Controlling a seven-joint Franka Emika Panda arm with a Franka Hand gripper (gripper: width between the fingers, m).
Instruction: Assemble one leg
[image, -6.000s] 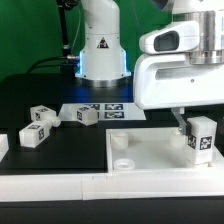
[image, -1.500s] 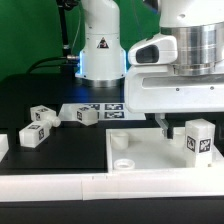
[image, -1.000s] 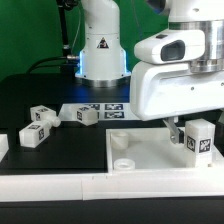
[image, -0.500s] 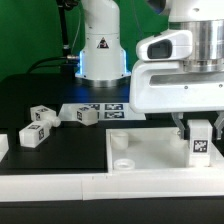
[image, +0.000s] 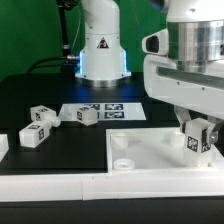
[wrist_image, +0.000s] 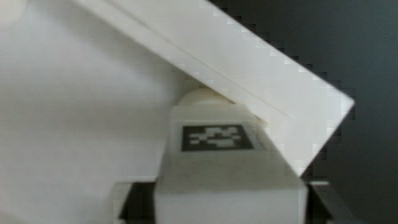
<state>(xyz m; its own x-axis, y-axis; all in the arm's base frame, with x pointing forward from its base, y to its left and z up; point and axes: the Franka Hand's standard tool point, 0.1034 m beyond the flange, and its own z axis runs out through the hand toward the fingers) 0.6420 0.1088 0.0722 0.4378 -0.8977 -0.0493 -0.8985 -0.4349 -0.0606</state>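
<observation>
My gripper (image: 198, 133) is shut on a white leg (image: 198, 139) with a tag marker, held upright over the right part of the large flat white panel (image: 150, 155). In the wrist view the leg (wrist_image: 217, 140) fills the space between my two dark fingers (wrist_image: 139, 200), its far end at the panel's corner (wrist_image: 107, 90). Three more legs lie on the black table at the exterior view's left: one (image: 84, 115) by the marker board, one (image: 43, 116) further left, one (image: 33, 134) nearer the front.
The marker board (image: 100, 111) lies behind the panel. The robot base (image: 100, 45) stands at the back. A white block (image: 3, 146) sits at the exterior view's left edge. Round sockets (image: 121, 140) show on the panel's left side.
My gripper with the leg has stayed at the panel's right side, shifting slightly and turning; the leg now sits a little lower and is still upright. The loose legs have not moved.
</observation>
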